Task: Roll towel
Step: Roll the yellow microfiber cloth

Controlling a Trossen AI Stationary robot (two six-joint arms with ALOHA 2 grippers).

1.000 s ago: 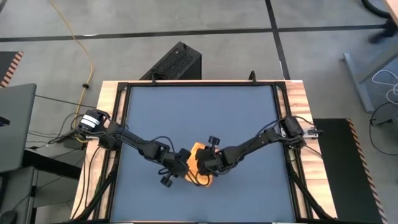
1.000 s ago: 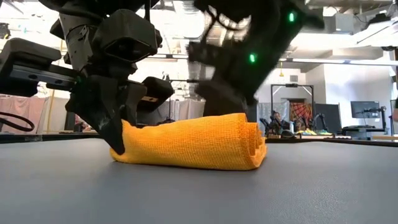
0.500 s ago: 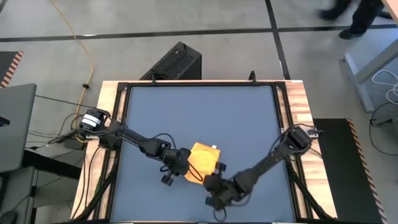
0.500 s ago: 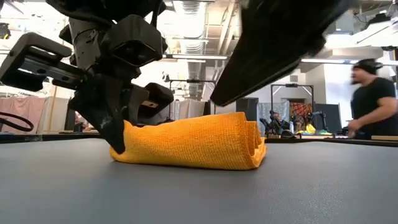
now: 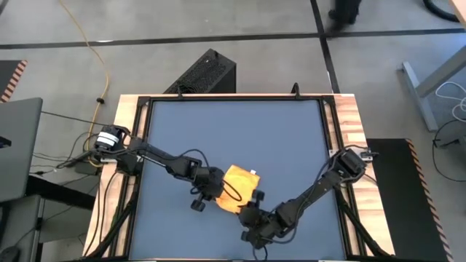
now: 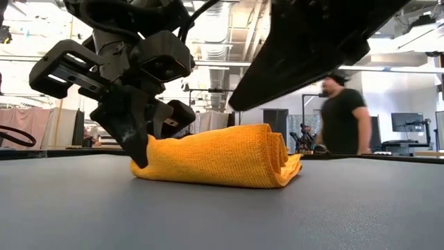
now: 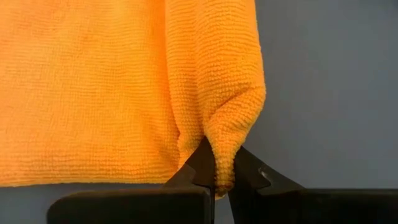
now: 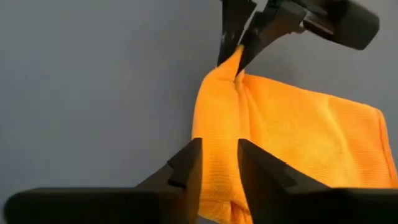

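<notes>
The bright yellow towel lies near the table's near middle as a loose roll. Its spiral end faces the table's right, and its underside rests on the mat. A small white tag shows at its far edge. My left gripper is shut on the roll's left end; it also shows in the low view. My right gripper is open and hovers above the towel's near side without touching it. The right arm rises over the roll. My left gripper pinches a bunched point of cloth at the roll's left end between its two fingertips. Several layers are gathered there. The fingers slant down from the table's left. The pinched end is drawn up a little, and the rest of the roll lies on the mat.
The dark mat is bounded by a black frame and wooden borders. A person walks in the room behind the table. A black box stands beyond the far edge.
My right gripper has left the towel's top and gone up and toward the table's near edge, and now hovers clear of it. My left gripper keeps its pinch and has tipped a little. It has drawn the roll's left end slightly toward the table's right.
</notes>
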